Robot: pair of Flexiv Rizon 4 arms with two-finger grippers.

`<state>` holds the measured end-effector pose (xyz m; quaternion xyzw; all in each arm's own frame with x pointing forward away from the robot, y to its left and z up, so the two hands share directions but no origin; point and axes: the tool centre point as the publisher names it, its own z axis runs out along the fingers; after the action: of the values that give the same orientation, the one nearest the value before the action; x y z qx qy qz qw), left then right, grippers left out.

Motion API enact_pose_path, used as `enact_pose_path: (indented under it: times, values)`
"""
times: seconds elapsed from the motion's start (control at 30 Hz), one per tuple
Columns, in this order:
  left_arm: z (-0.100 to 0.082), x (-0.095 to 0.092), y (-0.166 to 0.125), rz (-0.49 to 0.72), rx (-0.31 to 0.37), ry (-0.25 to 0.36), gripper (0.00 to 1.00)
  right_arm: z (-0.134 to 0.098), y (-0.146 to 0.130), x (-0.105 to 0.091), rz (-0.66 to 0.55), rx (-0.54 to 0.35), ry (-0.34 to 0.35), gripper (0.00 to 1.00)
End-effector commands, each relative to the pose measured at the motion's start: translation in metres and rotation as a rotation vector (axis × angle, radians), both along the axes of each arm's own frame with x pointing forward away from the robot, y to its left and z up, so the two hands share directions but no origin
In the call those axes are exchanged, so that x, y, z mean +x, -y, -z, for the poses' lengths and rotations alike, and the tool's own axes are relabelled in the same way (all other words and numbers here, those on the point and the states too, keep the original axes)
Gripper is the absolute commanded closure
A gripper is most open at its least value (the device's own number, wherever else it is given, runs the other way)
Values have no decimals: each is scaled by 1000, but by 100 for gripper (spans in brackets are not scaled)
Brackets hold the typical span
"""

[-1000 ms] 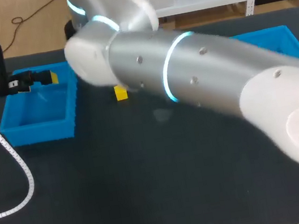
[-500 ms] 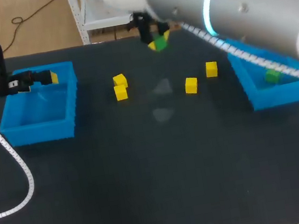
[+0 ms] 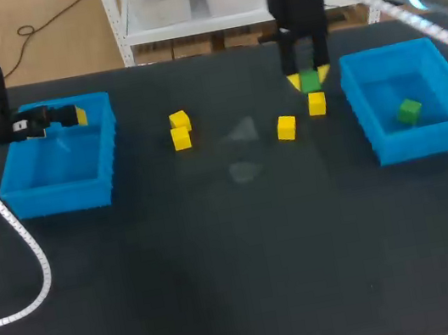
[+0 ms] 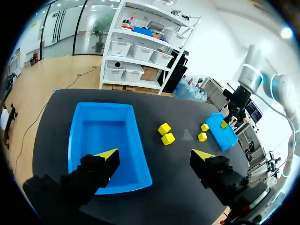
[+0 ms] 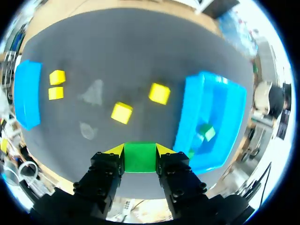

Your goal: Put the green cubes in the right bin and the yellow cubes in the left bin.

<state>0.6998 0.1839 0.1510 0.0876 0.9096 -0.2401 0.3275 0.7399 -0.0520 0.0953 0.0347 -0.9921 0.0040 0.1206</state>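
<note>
Right claw (image 5: 139, 157) is clamped on a green cube (image 5: 139, 158), with one yellow tip against each of two opposite faces. It hangs above the desk (image 3: 244, 284) near the far edge, just beside the right bin (image 3: 423, 144) on the side facing the desk's middle, not over the bin. A second green cube (image 3: 409, 110) lies inside the right bin, which sits by the desk's right edge. Four yellow cubes (image 3: 286, 127) rest on the desk between the bins, two close together nearer the left bin (image 3: 58, 196) and two near the held cube. Left claw (image 4: 155, 157) is above the left bin, toward the desk's far-left corner, fingers wide apart with nothing gripped.
</note>
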Motion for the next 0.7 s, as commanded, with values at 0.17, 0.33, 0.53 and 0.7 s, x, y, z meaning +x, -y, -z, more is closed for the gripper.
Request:
enact_pose_path:
  times: [0.17,0.33,0.53,0.7]
  values:
    - [1,0,-1,2,-5,5,0,-6,48,-55,113,127,590,100]
    - [1,0,-1,2,-5,5,0,-9,67,-58,143,110,591,100]
    - [1,0,-1,2,-5,5,0,-13,87,-47,172,95,578,100]
    - [1,0,-1,2,-5,5,0,-11,105,-25,180,88,553,100]
